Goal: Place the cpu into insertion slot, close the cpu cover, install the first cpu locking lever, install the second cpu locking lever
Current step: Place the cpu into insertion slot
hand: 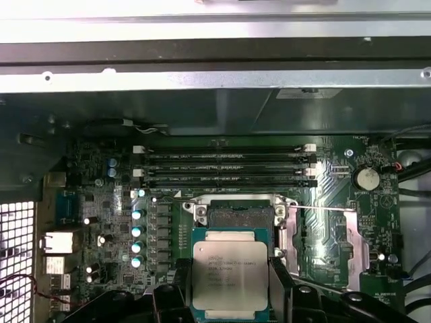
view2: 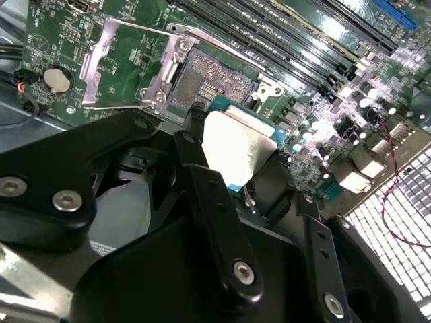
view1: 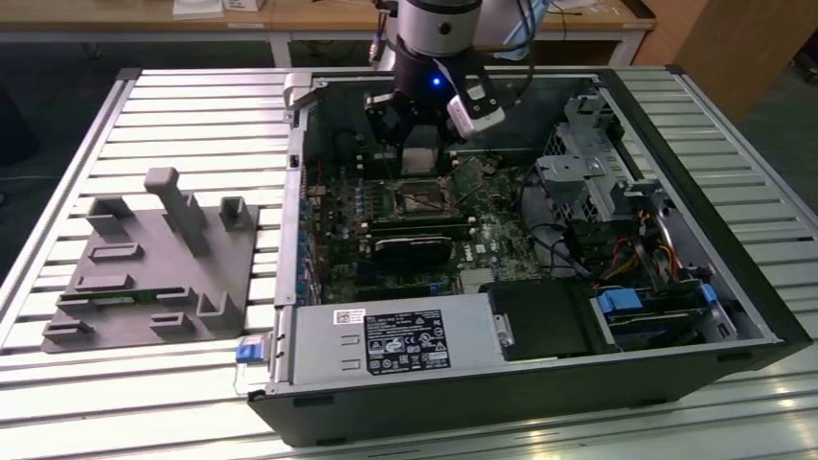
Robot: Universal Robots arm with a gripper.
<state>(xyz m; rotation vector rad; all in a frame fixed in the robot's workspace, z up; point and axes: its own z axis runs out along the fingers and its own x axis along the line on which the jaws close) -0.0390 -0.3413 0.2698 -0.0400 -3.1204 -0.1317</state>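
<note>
My gripper is shut on the cpu, a flat square chip with a greyish metallic top. A black finger presses on each of two opposite edges. The cpu hangs just above and slightly to one side of the open insertion slot, apart from it. The cpu cover, a thin silvery frame, is flipped open and lies on the board beside the slot. In the second wrist view the cover also stands open. A thin wire locking lever is raised near the cover. In the exterior view my gripper hovers over the slot.
The open computer case lies on a slatted metal table. Memory slots run along one side of the socket. A black card and a power supply sit nearer the front. A grey fixture stands at the exterior view's left.
</note>
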